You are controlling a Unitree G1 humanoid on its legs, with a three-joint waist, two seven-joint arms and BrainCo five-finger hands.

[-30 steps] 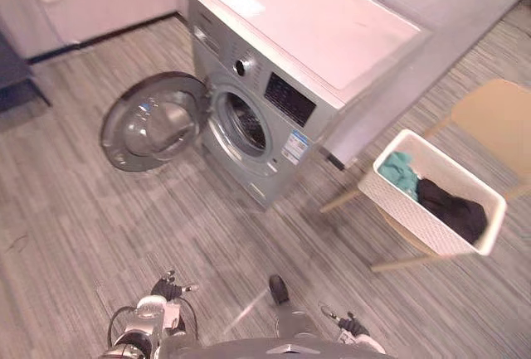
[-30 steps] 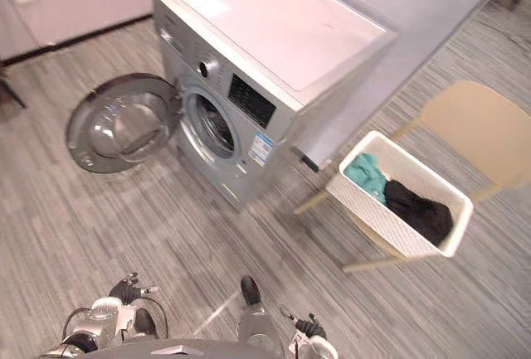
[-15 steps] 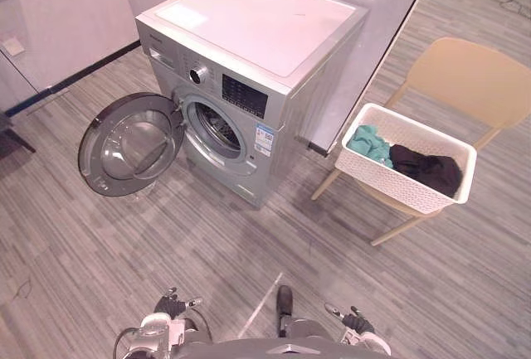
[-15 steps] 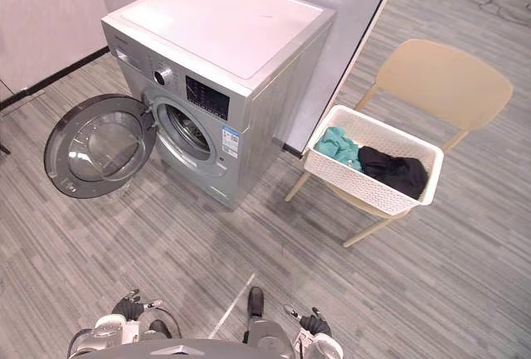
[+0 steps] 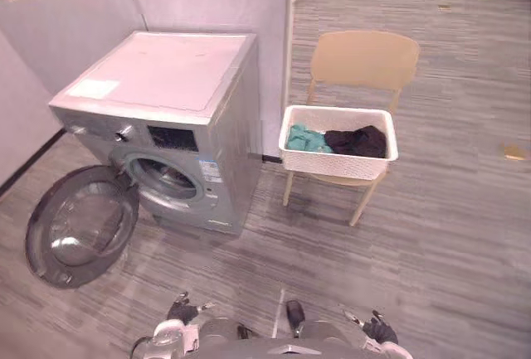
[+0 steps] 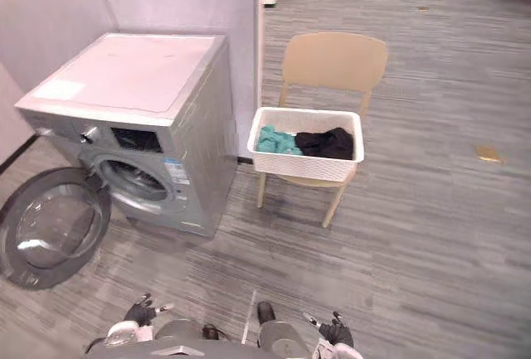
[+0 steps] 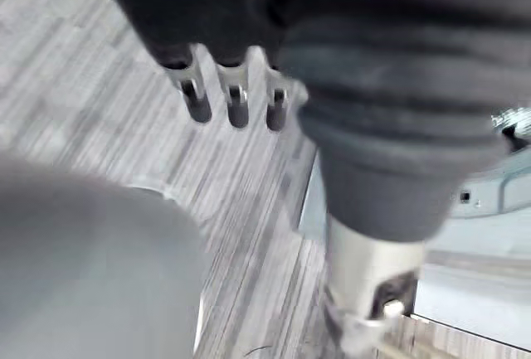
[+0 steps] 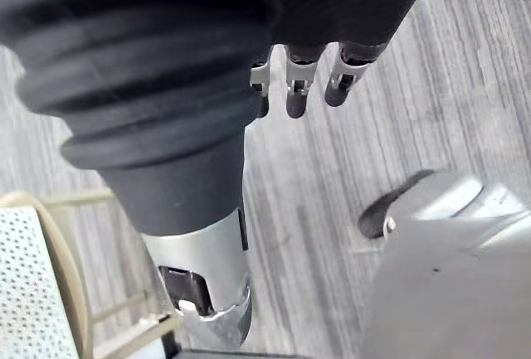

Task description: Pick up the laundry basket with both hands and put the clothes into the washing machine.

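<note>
Hanging loose-fingered, left hand [image 5: 181, 312] and right hand [image 5: 379, 327] are far from laundry basket [image 5: 332, 165].

Both head cameras look steeply down, sharing the silver front-loading washing machine [image 5: 166, 127] and grey striped floor [image 5: 448, 235]. Wrist cameras sit close behind the left hand [image 7: 236, 102] and right hand [image 8: 297, 85], facing the floor.

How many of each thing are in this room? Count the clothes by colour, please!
Washing machine: 1
Chair under the basket: 1
Laundry basket: 1
Teal clothes: 1
Black clothes: 1
Total: 5
</note>
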